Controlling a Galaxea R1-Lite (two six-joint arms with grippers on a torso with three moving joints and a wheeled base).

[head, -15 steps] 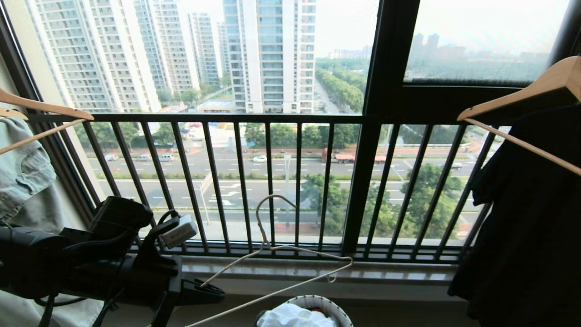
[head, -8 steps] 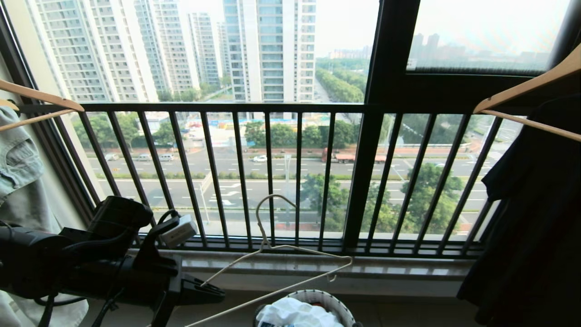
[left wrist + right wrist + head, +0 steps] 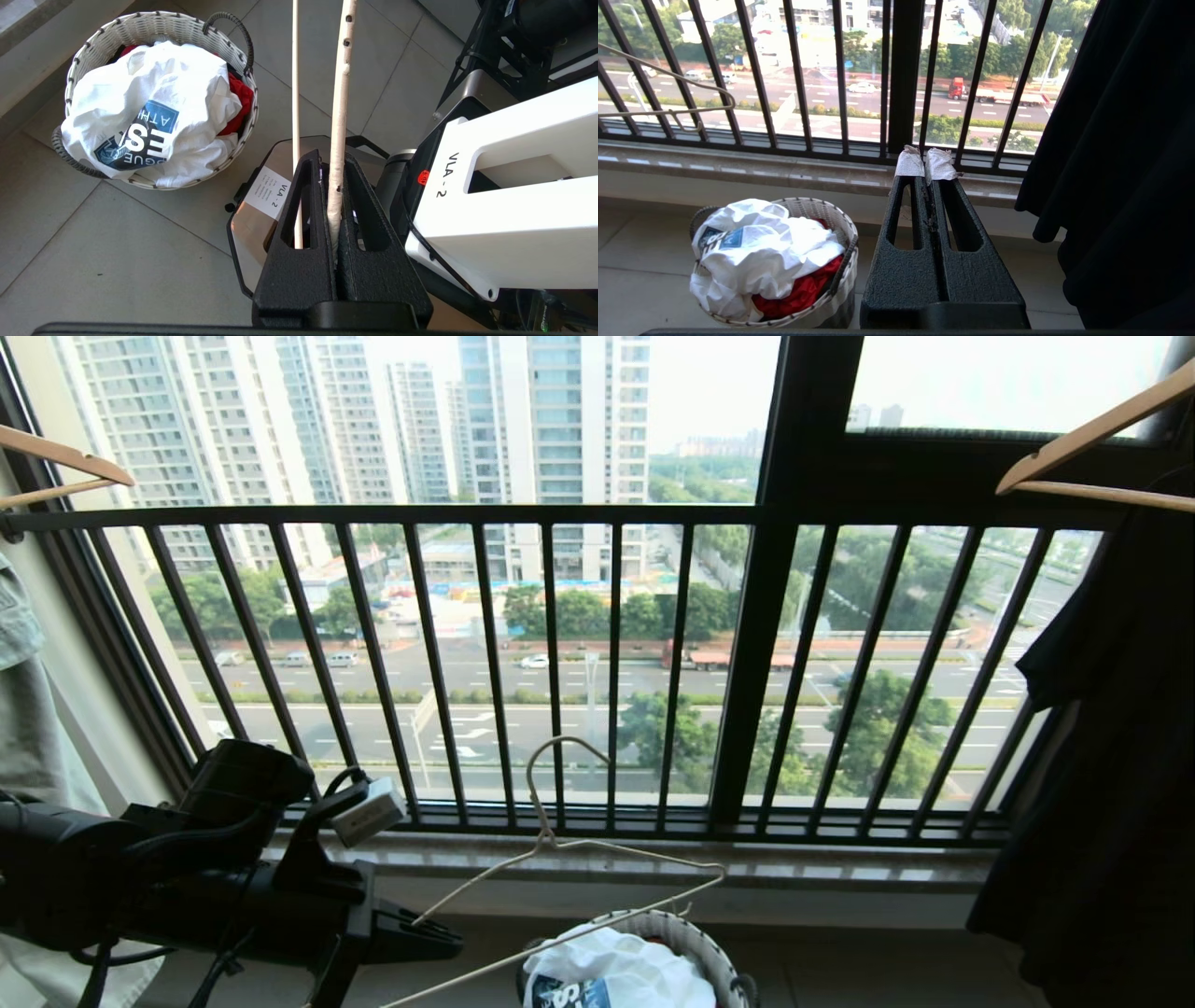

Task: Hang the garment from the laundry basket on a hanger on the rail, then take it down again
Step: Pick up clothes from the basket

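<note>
White garment [image 3: 154, 107] fills one laundry basket [image 3: 93, 46]; left end effector [image 3: 334, 182] pinches one hanger [image 3: 560, 859].

So the hanger [image 3: 337, 116] is pinched between the left gripper [image 3: 335, 186] jaws and sticks out past the tips. Laundry basket [image 3: 77, 60] sits on the floor ahead of those jaws, off to one side, with the garment [image 3: 145, 112] piled inside. The right gripper [image 3: 924, 164] jaws point at the window railing [image 3: 903, 70], basket below and beside them.

Black barred window railing [image 3: 560, 513]; wooden hangers [image 3: 1083, 439]; black garment [image 3: 1111, 737] hanging right; red cloth [image 3: 798, 291].
</note>
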